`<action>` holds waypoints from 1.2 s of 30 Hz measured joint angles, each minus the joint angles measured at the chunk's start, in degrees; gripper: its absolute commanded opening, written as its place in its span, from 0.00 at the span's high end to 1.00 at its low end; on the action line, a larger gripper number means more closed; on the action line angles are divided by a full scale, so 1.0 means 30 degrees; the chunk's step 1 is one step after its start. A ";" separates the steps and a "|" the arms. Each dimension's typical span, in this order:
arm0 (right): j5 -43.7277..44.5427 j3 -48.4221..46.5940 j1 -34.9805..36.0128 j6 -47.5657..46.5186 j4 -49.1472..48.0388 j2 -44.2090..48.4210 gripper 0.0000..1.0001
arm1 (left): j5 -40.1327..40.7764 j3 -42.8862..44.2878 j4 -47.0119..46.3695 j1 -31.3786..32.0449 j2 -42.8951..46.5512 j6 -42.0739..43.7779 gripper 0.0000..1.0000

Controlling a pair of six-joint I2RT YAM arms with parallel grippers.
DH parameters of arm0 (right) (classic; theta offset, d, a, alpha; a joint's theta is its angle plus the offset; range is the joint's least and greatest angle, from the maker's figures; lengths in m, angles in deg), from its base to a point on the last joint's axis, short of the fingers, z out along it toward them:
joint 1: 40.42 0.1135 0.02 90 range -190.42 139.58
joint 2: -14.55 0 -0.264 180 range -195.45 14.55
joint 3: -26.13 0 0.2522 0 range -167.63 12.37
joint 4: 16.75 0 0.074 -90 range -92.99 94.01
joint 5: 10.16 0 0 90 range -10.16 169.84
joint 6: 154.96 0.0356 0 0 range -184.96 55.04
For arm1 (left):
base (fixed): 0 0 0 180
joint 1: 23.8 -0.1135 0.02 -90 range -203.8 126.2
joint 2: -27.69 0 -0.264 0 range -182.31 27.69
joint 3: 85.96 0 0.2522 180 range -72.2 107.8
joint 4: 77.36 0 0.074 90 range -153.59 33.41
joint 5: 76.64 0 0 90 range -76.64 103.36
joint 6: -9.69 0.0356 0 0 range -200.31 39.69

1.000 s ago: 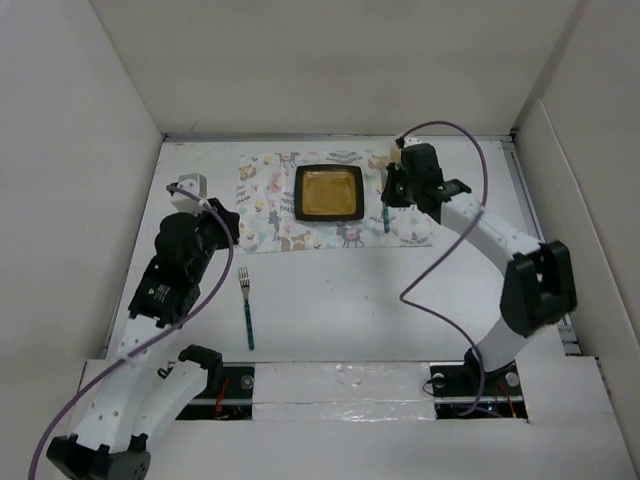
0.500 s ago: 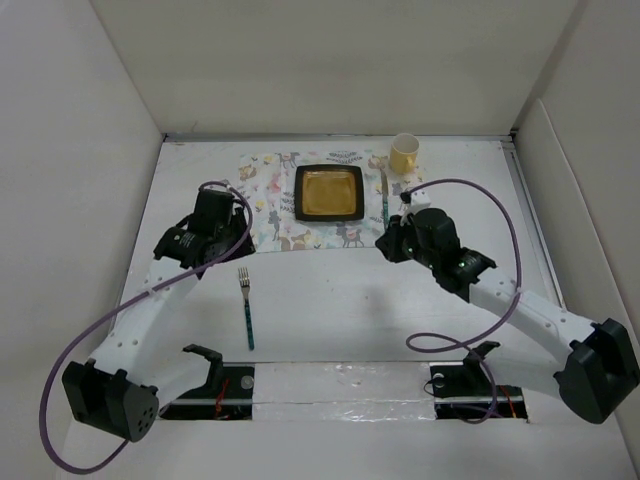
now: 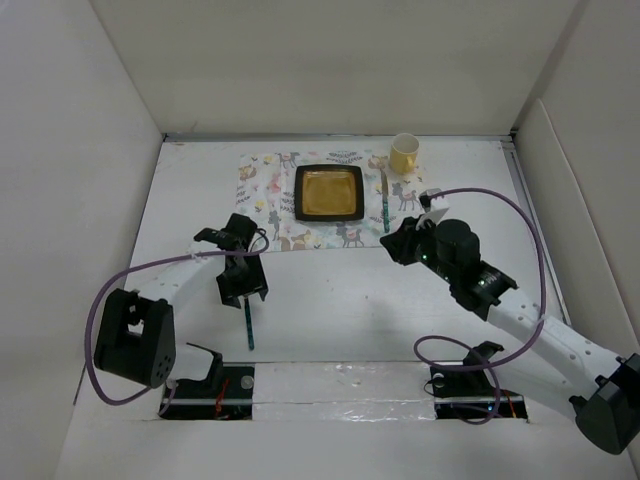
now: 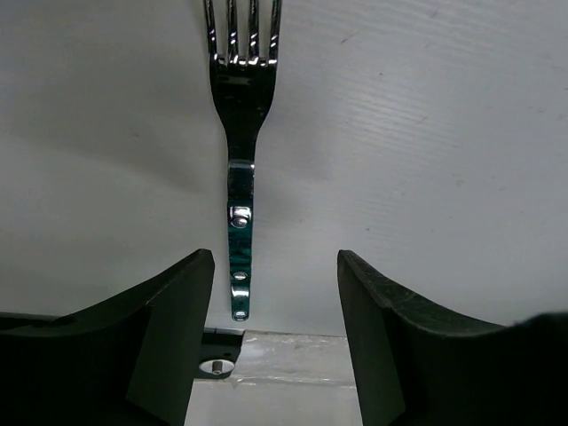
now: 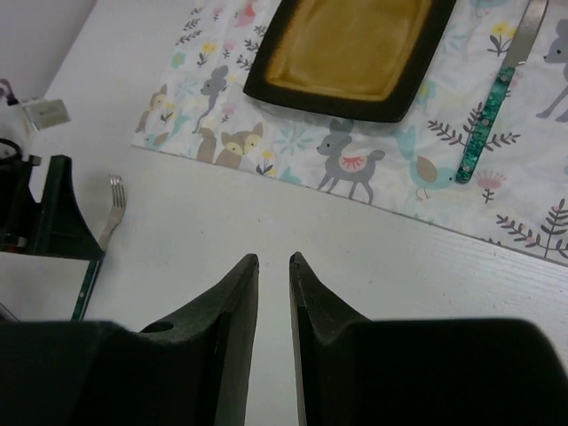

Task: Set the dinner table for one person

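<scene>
Done: plate (image 3: pixel 329 193), knife (image 3: pixel 386 210) on mat (image 3: pixel 262 200), cup (image 3: pixel 404 153) at its far corner, far side of dinner table (image 3: pixel 340 300) | To do: fork (image 4: pixel 241 133), lying on bare table | left gripper (image 4: pixel 275 266) apart, astride fork handle | right gripper (image 5: pixel 273 259) barely apart, empty

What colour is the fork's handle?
Teal fork handle with metal rivets; the left wrist view shows it best.
</scene>
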 measured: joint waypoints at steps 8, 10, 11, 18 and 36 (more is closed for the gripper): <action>-0.0073 0.0233 -0.0080 -0.0007 -0.0073 0.0692 0.73 | 0.0000 -0.0685 -0.0211 0.0000 -0.0692 -0.0933 0.56; -0.0073 0.0233 -0.0131 -0.0007 -0.0066 0.0692 0.73 | 0.0095 -0.0685 -0.0299 -0.0007 -0.0736 -0.1209 0.57; -0.0073 0.0233 -0.0160 -0.0007 -0.0066 0.0692 0.73 | 0.0226 -0.0685 -0.0328 0.0000 -0.0780 -0.1333 0.58; -0.0080 0.0233 -0.0634 -0.0007 -0.0066 0.0699 0.73 | 0.1370 -0.0641 -0.0357 0.0000 -0.1734 -0.1872 0.54; -0.1078 0.0240 -0.1523 0.0058 -0.0073 0.0423 0.73 | 0.1413 -0.0503 -0.1814 0.0000 -0.2878 -0.1676 1.00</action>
